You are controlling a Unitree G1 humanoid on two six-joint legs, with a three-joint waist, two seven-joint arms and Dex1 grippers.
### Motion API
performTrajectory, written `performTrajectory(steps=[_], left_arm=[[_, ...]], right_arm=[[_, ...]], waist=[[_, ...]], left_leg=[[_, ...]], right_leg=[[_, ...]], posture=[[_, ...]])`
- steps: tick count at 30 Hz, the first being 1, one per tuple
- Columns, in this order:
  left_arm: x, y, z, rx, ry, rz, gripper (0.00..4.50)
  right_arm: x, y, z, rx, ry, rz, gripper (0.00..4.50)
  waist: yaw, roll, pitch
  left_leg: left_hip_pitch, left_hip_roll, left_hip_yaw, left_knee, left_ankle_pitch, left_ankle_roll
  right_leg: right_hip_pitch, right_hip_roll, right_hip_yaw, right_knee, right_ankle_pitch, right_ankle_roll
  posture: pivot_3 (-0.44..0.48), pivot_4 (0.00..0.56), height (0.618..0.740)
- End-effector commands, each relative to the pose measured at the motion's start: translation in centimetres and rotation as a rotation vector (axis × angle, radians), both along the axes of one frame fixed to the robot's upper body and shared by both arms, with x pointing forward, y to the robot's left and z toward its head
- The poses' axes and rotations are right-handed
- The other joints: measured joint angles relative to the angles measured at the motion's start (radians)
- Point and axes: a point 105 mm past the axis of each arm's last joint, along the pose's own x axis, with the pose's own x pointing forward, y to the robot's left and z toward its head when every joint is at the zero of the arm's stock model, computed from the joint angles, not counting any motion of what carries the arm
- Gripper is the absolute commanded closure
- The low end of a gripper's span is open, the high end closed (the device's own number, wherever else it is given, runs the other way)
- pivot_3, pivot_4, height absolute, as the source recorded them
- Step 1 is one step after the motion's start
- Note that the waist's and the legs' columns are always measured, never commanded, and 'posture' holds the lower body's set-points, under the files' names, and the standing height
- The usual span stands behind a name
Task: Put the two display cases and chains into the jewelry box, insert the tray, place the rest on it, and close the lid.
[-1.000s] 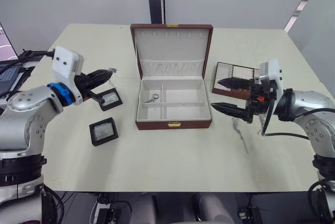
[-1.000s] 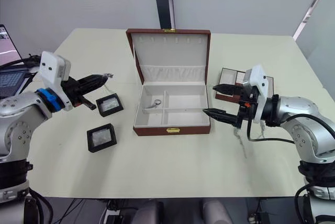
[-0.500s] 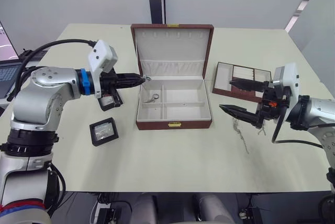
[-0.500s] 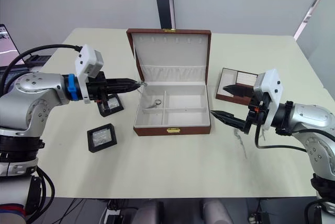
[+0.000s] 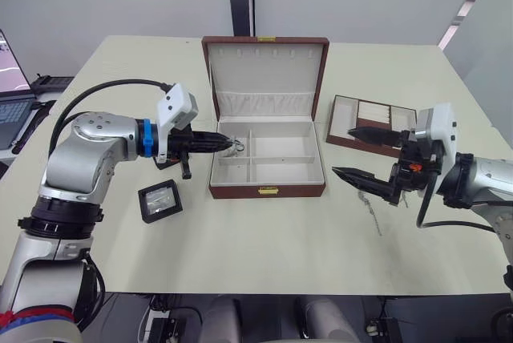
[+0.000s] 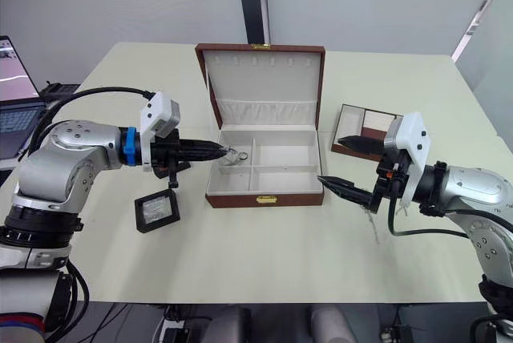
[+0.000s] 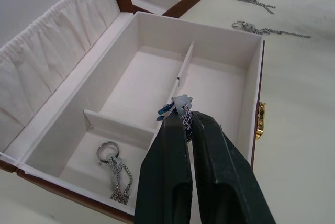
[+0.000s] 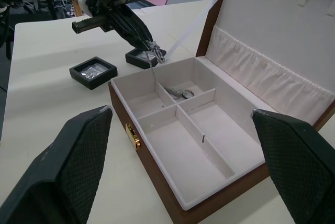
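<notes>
The brown jewelry box (image 5: pixel 267 191) stands open at the table's centre, lid (image 5: pixel 265 62) upright. My left gripper (image 5: pixel 236 144) is shut on a small chain (image 7: pixel 180 107) just above the box's rear left compartment, where another chain (image 7: pixel 116 169) with a ring lies. One black display case (image 5: pixel 159 201) sits left of the box; a second (image 8: pixel 139 55) is partly hidden behind my left gripper. My right gripper (image 5: pixel 346 151) hangs open right of the box, holding nothing. Two more chains (image 5: pixel 371 210) lie on the table below it. The tray (image 5: pixel 373 123) rests at the right rear.
A laptop (image 5: pixel 12 78) and cables sit off the table's left edge. The table (image 5: pixel 264 247) has bare surface in front of the box and behind the lid. The box's other compartments (image 5: pixel 284 171) hold nothing.
My left gripper has swung right with the chain, from over the display cases to the box's rear left compartment. My right gripper has shifted slightly to the right and stays open.
</notes>
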Motion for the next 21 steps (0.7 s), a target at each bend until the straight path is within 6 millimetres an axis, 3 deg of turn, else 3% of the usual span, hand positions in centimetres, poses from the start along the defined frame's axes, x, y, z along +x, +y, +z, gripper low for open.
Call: performTrajectory(steps=[1,14,21], left_arm=[[-0.1,-0.3,0.5,0.007,-0.036,-0.013,4.49],[-0.6,-0.1,-2.1,0.034,0.035,-0.009,4.49],[-0.6,0.1,-2.4,0.04,0.04,-0.002,4.49]], right_arm=[[-0.3,-0.2,1.0,-0.009,-0.048,-0.002,0.0],[-0.1,-0.3,1.1,-0.011,-0.049,-0.007,0.0],[-0.1,-0.4,1.0,-0.013,-0.046,-0.006,0.0]], waist=[[0.001,0.0,0.0],[0.002,0.0,0.0],[0.002,0.0,0.0]], left_leg=[[0.0,0.0,0.0,0.0,0.0,0.0],[0.0,0.0,0.0,0.0,0.0,0.0],[0.0,0.0,0.0,0.0,0.0,0.0]], right_leg=[[0.0,0.0,0.0,0.0,0.0,0.0],[0.0,0.0,0.0,0.0,0.0,0.0],[0.0,0.0,0.0,0.0,0.0,0.0]], posture=[[0.0,0.15,0.74],[0.0,0.15,0.74],[0.0,0.15,0.74]])
